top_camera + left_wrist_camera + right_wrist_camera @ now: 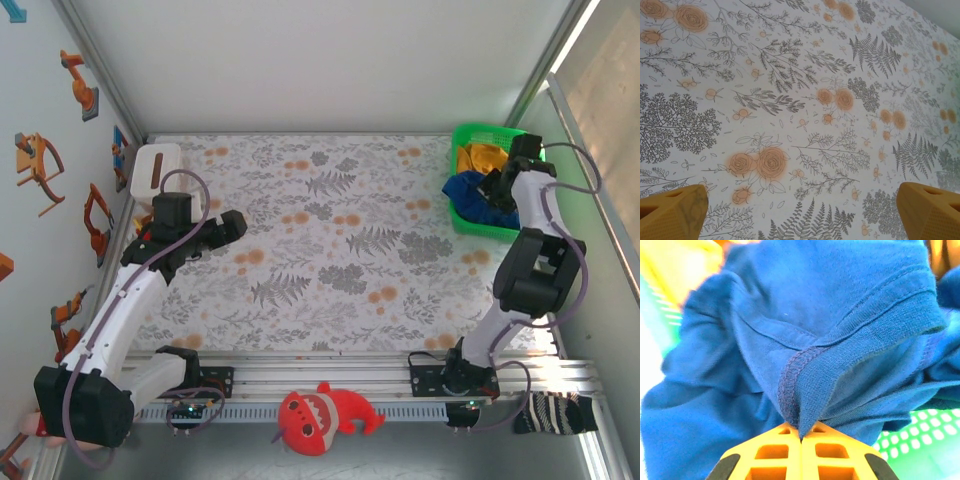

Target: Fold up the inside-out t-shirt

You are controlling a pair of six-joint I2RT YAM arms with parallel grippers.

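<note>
We see one soft blue knit t-shirt (pixel 790 330), stitched seam and hem showing, bunched in one green mesh basket (pixel 462 135) beside one yellow garment (pixel 485 157) at the far right corner of the floral-printed surface (pixel 330 230), which pale panels wall in. Of two yellow-tipped pincers, the right pincer (pixel 801 439) is clenched on a t-shirt fold; the left pincer (pixel 802 212) hangs released above the surface.

My left arm (pixel 125 310) bent low on its side, left gripper (pixel 802 200) spread wide, my right arm (pixel 530 265) reaching forward, right gripper (pixel 801 437) pinched tight on the blue t-shirt (pixel 790 330).
</note>
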